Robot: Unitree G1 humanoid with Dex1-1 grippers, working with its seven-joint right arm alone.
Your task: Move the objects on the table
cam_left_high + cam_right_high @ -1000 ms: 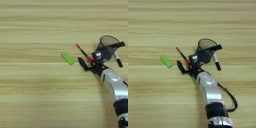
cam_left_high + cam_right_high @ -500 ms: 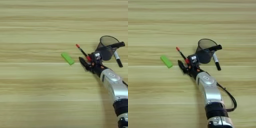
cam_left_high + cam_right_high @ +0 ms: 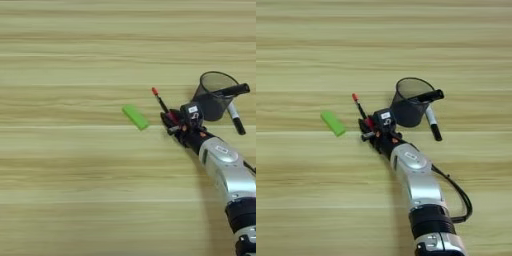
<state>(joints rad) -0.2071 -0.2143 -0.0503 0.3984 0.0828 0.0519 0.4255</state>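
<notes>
A thin black pen [image 3: 161, 102] with a red tip lies slanted on the table [image 3: 75, 175], its lower end between the black fingers of my right gripper [image 3: 171, 121]. The gripper looks shut on that red-capped end. A flat bright-green block [image 3: 135, 116] lies just left of the gripper, apart from it. Behind and to the right of the gripper stands a black mesh cup [image 3: 408, 105]. A slim marker [image 3: 432, 125] slants on the table at the cup's right side. A short black bar [image 3: 431, 95] rests across the cup's rim.
My silver forearm [image 3: 416, 175] runs from the bottom edge up to the gripper, with a black cable [image 3: 461, 195] looping off its right side. Bare wood stretches across the left half and the far side of the table.
The gripper's fingers, spread beside the pen a second ago, have drawn together on its lower end. Block, cup and marker have not moved.
</notes>
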